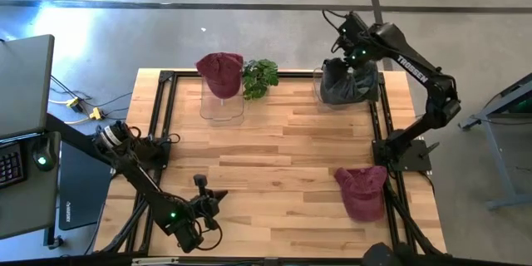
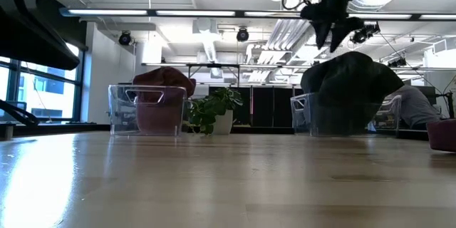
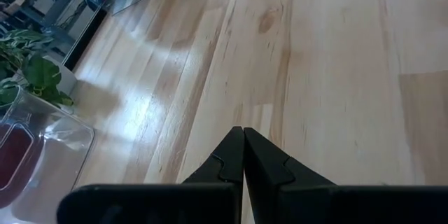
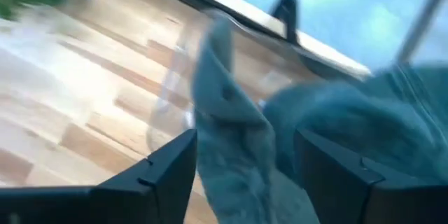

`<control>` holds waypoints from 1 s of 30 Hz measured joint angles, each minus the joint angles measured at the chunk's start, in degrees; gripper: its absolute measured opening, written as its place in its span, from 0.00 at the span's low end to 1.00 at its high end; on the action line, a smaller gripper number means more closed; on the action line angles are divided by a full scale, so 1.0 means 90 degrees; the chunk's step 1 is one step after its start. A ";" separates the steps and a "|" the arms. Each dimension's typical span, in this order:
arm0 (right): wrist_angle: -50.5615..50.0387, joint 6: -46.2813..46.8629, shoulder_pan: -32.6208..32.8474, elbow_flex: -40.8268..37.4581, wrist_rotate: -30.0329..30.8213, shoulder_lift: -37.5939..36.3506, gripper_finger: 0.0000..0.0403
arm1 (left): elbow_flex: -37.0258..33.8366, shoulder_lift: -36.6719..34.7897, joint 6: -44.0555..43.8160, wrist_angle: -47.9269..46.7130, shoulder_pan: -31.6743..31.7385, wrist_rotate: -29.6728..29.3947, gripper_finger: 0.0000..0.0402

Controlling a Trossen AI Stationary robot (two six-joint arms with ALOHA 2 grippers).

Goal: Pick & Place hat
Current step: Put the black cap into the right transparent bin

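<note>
A: Where is the dark hat (image 1: 345,83)?
B: In the clear bin (image 1: 326,91) at the surface's (image 1: 291,141) far right corner. The right tool (image 1: 359,60) hovers just above it, fingers spread, holding nothing.
A: Step in hand?
B: Judged as placement done. Next: lift clear, then address the red hat (image 1: 362,191). The left tool (image 3: 243,155) is pressed together, idle.

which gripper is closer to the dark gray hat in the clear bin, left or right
Right. The right gripper hangs open just above the dark gray hat in its clear bin at the table's far edge. The left gripper sits shut near the opposite near corner.
</note>
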 joint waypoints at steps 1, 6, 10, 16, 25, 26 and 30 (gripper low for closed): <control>0.0171 -0.0126 0.0000 0.0000 -0.0127 0.0001 0.59 | 0.0000 0.0000 0.0000 -0.0003 0.0000 -0.0008 0.01; 0.1076 -0.0379 0.0041 0.0009 -0.1003 0.0194 0.61 | 0.0000 0.0000 0.0000 -0.0015 0.0002 -0.0094 0.01; 0.1324 -0.0418 0.0248 0.0010 -0.0797 0.0566 0.56 | 0.0000 0.0000 0.0001 -0.0012 0.0002 -0.0129 0.01; 0.1927 -0.0405 0.0787 0.0007 -0.1190 0.1020 0.31 | 0.0000 0.0000 0.0001 -0.0012 0.0005 -0.0273 0.01; 0.1229 -0.0039 0.0818 0.0007 0.0515 0.1745 0.06 | 0.0000 0.0000 0.0000 0.0005 0.0005 -0.0227 0.01; 0.1105 0.0048 0.0782 0.0007 0.0801 0.1792 0.07 | 0.0000 0.0000 0.0000 0.0005 0.0005 -0.0223 0.01; 0.0479 0.0377 0.0674 0.0007 0.1894 0.1843 0.03 | 0.0000 0.0000 0.0000 0.0005 0.0005 -0.0208 0.01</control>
